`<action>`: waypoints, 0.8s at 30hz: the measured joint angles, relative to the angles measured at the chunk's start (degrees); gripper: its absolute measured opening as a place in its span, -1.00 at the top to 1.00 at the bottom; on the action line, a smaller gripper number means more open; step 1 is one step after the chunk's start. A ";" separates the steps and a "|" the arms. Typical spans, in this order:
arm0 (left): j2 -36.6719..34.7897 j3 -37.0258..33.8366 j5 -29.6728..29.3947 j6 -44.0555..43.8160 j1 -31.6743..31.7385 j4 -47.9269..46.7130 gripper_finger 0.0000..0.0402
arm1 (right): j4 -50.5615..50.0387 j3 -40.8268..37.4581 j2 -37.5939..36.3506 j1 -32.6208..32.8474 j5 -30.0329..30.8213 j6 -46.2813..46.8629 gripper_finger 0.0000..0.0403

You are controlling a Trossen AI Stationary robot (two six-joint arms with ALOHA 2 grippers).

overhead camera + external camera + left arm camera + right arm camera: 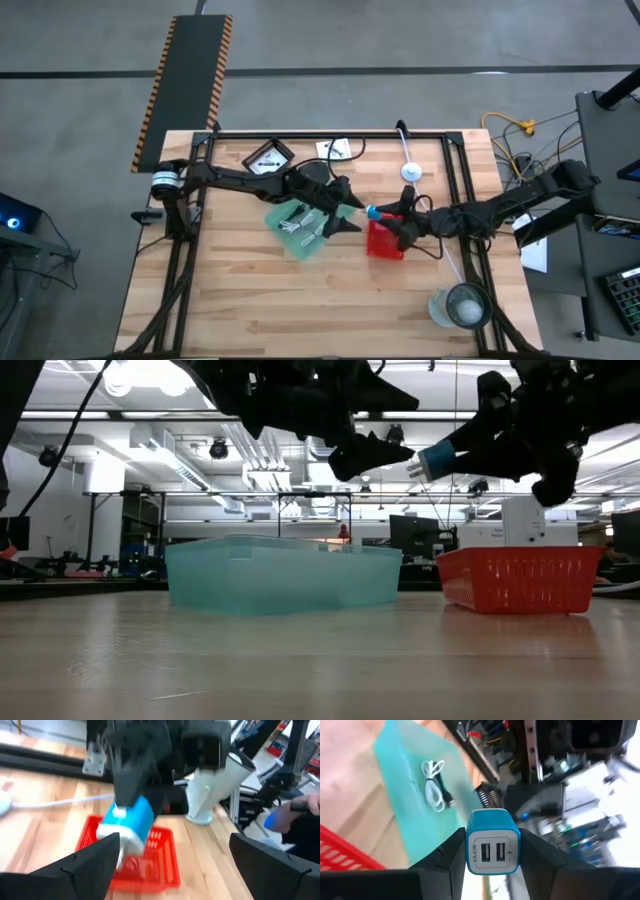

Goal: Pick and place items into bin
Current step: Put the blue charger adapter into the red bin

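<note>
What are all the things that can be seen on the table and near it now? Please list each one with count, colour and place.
USB charger: one, blue and white, held in the air between the two bins.
Teal bin: one, translucent teal, centre-left of the table.
Coiled cable: one, white, inside the teal bin.
Red basket: one, red, right of the teal bin.
Lamp-like thing: one, white, near right corner of the table.
Printed cards: two, white, far side of the table.
Table: one, light wood.
Left gripper: jaws open, just beside the charger.
Right gripper: jaws shut on the charger, above the red basket.
</note>
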 joint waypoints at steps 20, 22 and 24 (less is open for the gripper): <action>-1.66 -0.11 -0.52 1.64 0.09 -6.68 -0.79 | -51.78 17.95 2.50 0.07 -19.54 54.10 0.30; -1.69 -0.13 -0.52 1.66 0.09 -7.08 -0.79 | -51.70 17.95 3.76 0.07 -22.15 54.86 0.30; -1.69 -0.17 -0.52 1.51 0.09 -7.51 -0.79 | -51.48 17.95 4.91 0.09 -24.11 54.85 0.30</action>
